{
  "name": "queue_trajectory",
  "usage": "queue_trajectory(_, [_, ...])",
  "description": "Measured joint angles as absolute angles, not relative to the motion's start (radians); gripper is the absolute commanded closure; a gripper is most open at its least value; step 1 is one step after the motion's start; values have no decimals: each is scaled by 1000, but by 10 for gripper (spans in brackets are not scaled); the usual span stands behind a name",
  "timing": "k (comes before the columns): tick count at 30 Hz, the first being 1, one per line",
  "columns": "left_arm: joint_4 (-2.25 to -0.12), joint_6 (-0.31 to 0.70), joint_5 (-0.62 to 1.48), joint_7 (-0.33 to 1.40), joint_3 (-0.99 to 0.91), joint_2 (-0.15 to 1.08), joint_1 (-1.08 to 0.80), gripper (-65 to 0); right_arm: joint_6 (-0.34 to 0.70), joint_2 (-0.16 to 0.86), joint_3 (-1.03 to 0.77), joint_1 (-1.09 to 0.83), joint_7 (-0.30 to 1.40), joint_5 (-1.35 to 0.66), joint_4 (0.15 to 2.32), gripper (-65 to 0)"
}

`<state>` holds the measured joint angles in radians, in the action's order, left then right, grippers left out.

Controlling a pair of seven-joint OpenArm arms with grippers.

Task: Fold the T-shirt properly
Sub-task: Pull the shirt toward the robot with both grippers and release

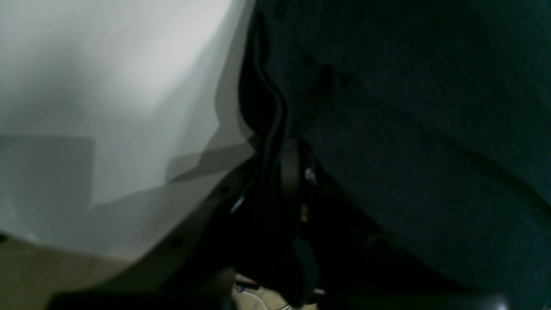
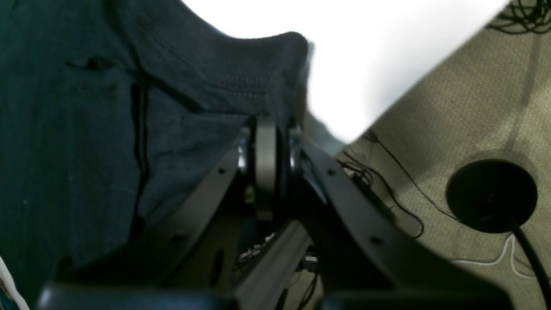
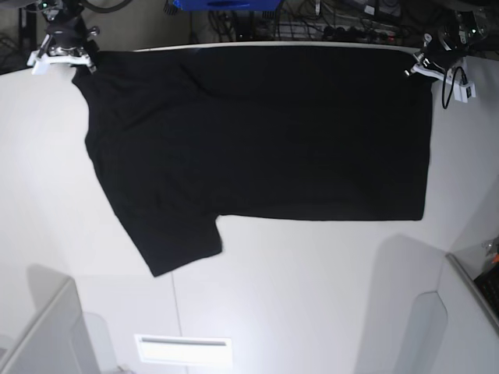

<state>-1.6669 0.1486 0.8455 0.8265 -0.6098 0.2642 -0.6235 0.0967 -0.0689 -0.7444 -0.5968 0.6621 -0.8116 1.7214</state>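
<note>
Both sets of jaws are closed on black cloth: the right gripper (image 3: 64,48) and the left gripper (image 3: 437,61) each pinch a far corner of the T-shirt (image 3: 257,132), which lies folded once, plain side up on the white worktop (image 3: 312,296). This looks like part of the folding; next, smooth it flat before folding further.

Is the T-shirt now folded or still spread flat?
Folded once: the T-shirt shows one sleeve only; both grippers pinch its far corners.

A robotics lab: white worktable (image 3: 312,273), tangled cables (image 3: 312,27), carpeted floor (image 2: 473,107).
</note>
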Motion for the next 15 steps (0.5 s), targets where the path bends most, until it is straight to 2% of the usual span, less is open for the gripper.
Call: queue_trajectory(15, [-1668, 151, 857, 824, -616, 263, -636, 0, 98, -66, -744, -597, 662, -811, 1721, 0])
